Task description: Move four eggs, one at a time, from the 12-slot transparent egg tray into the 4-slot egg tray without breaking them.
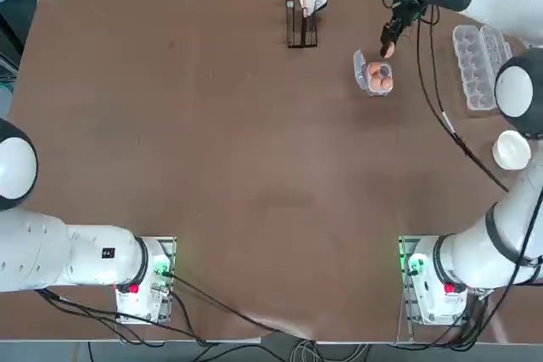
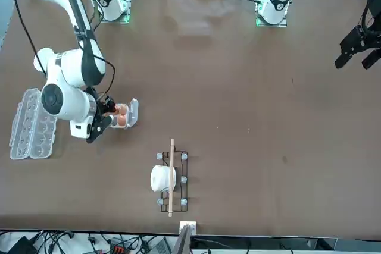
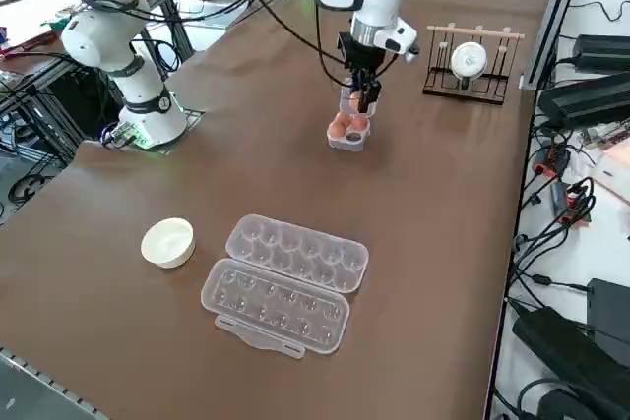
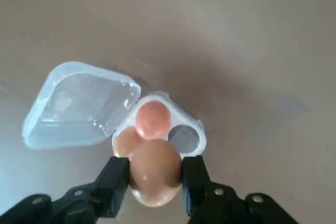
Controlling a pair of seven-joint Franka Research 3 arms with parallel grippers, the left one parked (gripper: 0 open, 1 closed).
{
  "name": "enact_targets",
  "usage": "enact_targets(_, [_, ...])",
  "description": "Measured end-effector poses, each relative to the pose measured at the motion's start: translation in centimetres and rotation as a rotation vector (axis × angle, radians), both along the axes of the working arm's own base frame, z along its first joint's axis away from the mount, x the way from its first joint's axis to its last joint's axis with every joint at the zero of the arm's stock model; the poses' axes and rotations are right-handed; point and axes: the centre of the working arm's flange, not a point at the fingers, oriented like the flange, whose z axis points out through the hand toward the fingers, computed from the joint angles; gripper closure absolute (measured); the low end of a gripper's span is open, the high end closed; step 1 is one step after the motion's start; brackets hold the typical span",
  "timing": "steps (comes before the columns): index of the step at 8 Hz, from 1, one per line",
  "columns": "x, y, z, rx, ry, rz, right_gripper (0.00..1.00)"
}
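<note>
My right gripper [image 4: 153, 176] is shut on an orange-brown egg [image 4: 153, 163] and hangs just above the 4-slot egg tray [image 4: 190, 120]. The tray's small lid flap [image 4: 79, 103] lies open beside it. Three eggs [image 4: 152, 118] sit in its cups, and one cup [image 4: 184, 138] is bare. From overhead the gripper [image 1: 389, 45] is at the tray's [image 1: 360, 71] far side. The 12-slot transparent egg tray [image 3: 285, 282] lies open near the table's right edge, and its cups look bare.
A white bowl [image 1: 512, 150] stands near the long tray [image 1: 475, 65]. A small wire rack with a white roll [image 1: 303, 6] stands at the far edge, to the left of the small tray. The right arm's cable [image 1: 441, 108] trails over the table.
</note>
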Motion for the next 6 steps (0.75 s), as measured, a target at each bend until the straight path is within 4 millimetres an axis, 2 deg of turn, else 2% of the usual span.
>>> enact_targets(3, [-0.1,0.4,-2.1,-0.030,0.012,0.028,0.42])
enact_targets(6, [-0.5,-0.4,-3.8,-0.049,-0.006,0.033,0.42])
